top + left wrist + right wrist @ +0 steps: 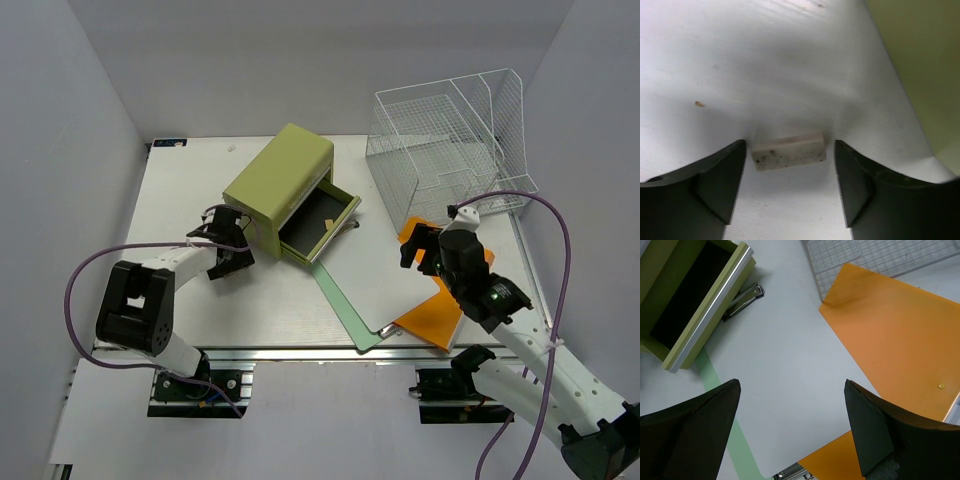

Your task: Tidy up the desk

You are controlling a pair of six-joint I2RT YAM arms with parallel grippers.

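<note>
The white desk (190, 185) has a silver rail along its front edge. My left gripper (226, 243) is low over it, just left of the olive-green drawer box (285, 180). In the left wrist view it (790, 146) is open, with a small speckled white eraser (788, 150) lying on the desk between the fingers, touching neither. My right gripper (424, 246) is open and empty, hovering above a white sheet (790, 370) on a green clipboard (345, 300). An orange folder (895, 335) lies beside it.
The box's drawer (318, 226) is pulled open with a small tan item inside; it also shows in the right wrist view (695, 300). A metal clip (742, 299) lies next to the drawer. A white wire tray rack (450, 140) stands at the back right.
</note>
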